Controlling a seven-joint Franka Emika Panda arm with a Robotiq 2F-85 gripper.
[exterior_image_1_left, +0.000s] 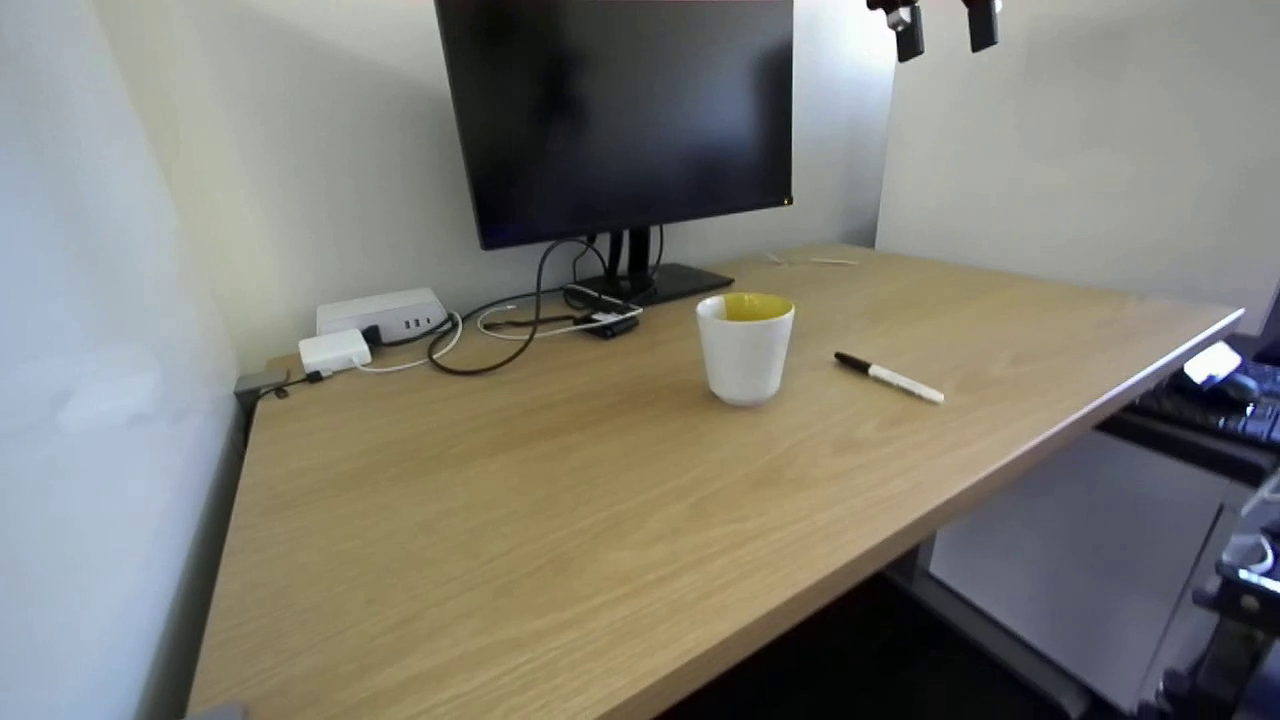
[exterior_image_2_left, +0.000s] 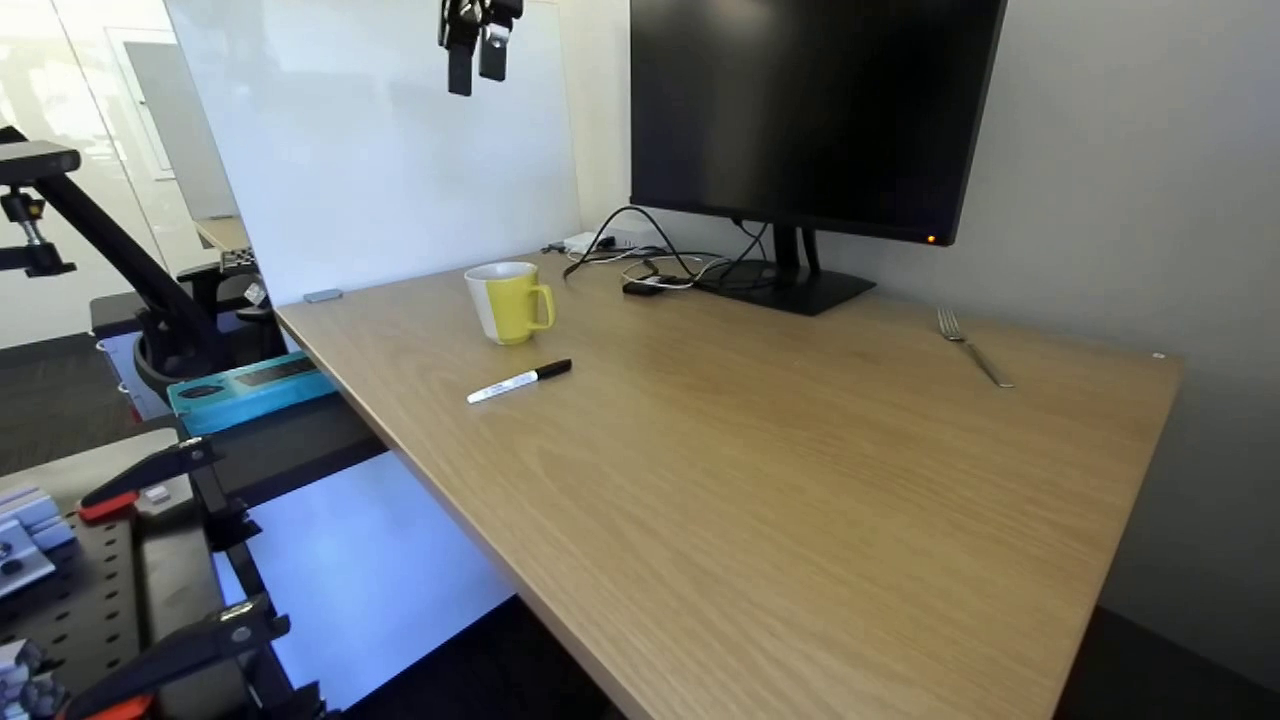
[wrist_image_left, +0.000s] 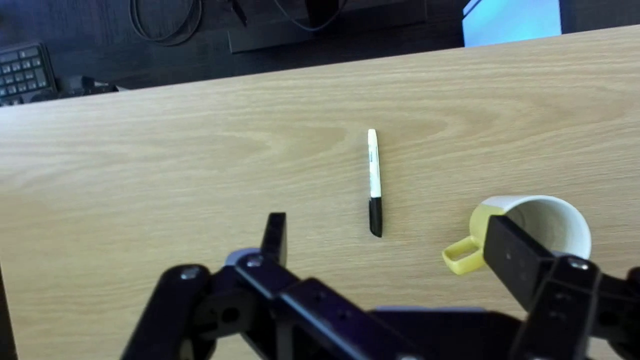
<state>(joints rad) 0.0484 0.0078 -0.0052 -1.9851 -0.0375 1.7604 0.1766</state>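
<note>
I see one black-capped white marker (exterior_image_2_left: 520, 382) lying near one upright yellow-and-white mug (exterior_image_2_left: 508, 305) on a wood-grain table (exterior_image_2_left: 760, 480), with one fork (exterior_image_2_left: 969, 348), one monitor (exterior_image_2_left: 810, 110), pale walls (exterior_image_2_left: 1120, 180); above, the jaws hang spread.

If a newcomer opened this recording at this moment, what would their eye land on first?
Most likely the large, flat black monitor, standing at the wall side of the light wood-grain desk. Next comes the tapered yellow-and-white mug, upright on the desk, with a slim, black-capped white marker lying beside it, not touching. High above the desk hangs the black two-fingered pincer, open and holding nothing.
</note>
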